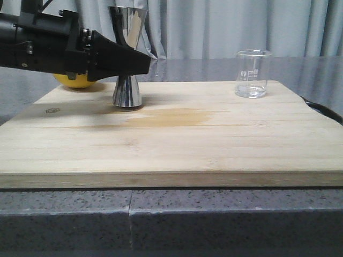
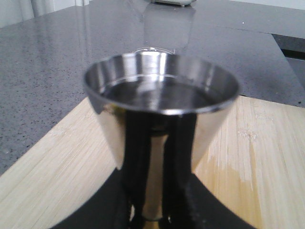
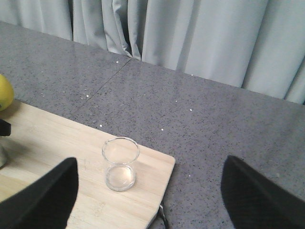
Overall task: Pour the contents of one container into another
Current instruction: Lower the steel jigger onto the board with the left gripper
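The steel jigger [image 1: 127, 53] stands upright on the wooden board [image 1: 171, 144] at the back left, its top cone holding liquid [image 2: 157, 93]. My left gripper [image 1: 140, 64] reaches in from the left at the jigger's narrow waist, and its black fingers [image 2: 95, 214] press against both sides, shut on it. The clear glass beaker [image 1: 252, 74] stands upright near the board's back right corner and looks empty [image 3: 120, 164]. My right gripper [image 3: 150, 164] hangs open and wide above the beaker, apart from it, and is out of the front view.
A yellow lemon [image 1: 77, 83] lies behind the left gripper at the board's back left. A darker wet patch [image 1: 171, 116] marks the board near the jigger. A black cable [image 1: 321, 107] runs past the board's right edge. Grey curtains hang behind the stone counter.
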Robot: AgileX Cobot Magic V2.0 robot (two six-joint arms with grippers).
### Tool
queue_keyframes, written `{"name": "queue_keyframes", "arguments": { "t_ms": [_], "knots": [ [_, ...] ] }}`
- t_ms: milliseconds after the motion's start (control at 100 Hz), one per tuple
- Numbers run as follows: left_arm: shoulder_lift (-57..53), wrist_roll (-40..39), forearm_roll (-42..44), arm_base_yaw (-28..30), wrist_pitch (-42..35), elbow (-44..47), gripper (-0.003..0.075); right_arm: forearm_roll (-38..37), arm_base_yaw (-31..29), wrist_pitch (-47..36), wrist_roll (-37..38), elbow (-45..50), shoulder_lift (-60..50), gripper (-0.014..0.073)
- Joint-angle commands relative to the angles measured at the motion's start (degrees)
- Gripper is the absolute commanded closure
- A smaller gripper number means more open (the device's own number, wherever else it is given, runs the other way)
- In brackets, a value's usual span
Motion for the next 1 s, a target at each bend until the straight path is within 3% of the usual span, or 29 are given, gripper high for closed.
{"name": "queue_keyframes", "arguments": {
  "t_ms": [0, 990],
  "knots": [
    [-2.6, 0.4, -5.3, 0.0, 6.7, -1.1, 0.0739, -0.4, -0.1, -4.1, -0.2, -1.5, -0.4, 0.006],
    [-2.6, 0.3, -0.9, 0.0, 6.7, 0.9, 0.0739, -0.4, -0.1, -6.5, -0.2, -1.5, -0.4, 0.0061]
  ]
}}
